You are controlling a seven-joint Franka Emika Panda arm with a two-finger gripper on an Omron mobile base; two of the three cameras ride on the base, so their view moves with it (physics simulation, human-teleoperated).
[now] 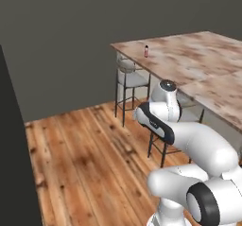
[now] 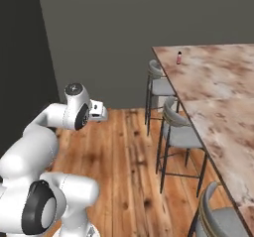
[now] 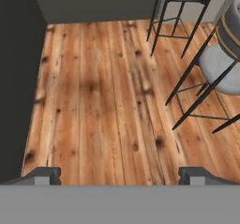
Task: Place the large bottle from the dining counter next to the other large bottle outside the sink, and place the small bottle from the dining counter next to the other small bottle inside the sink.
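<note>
Small bottle [image 1: 146, 51] upright, long axis vertical, on dining counter [image 1: 198, 64]; gripper [image 3: 120, 175] spread wide, empty.

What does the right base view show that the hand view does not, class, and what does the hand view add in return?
Right base view alone: the dining counter of marbled stone and a small bottle standing near its far corner, with the arm raised to the left.

Hand view alone: the gripper with its jaws wide open and nothing between them, looking down at a slant over the floor.

Both: the wooden plank floor and the grey-seated metal stools along the counter's edge.
</note>
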